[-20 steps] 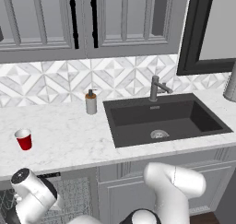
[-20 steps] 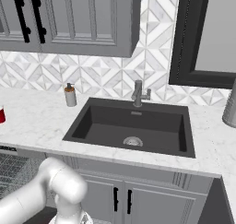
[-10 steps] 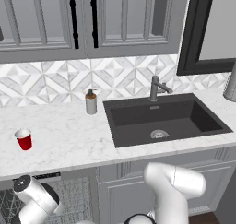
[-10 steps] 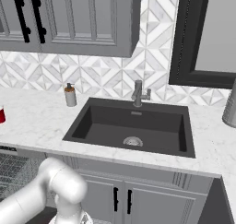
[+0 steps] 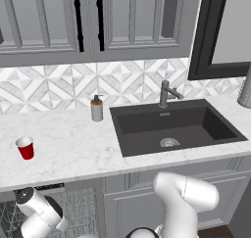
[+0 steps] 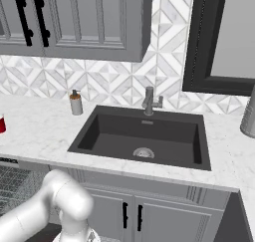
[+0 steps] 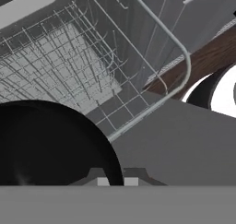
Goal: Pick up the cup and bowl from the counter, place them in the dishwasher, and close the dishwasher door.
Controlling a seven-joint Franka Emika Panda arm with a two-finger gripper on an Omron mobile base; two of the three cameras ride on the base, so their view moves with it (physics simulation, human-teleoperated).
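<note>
Hand view — gripper [image 7: 114,180] pinched tight on the rim of the bowl [image 7: 50,144], held just over the dishwasher [image 7: 69,66] rack, cup [image 5: 25,148] upright on the counter [image 5: 73,149] — left of the soap bottle [image 5: 97,108].

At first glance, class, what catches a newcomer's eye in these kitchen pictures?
The red cup standing alone at the left of the white counter, and the dark sink to its right. In the hand view, the black bowl looms large over the dishwasher rack.
</note>
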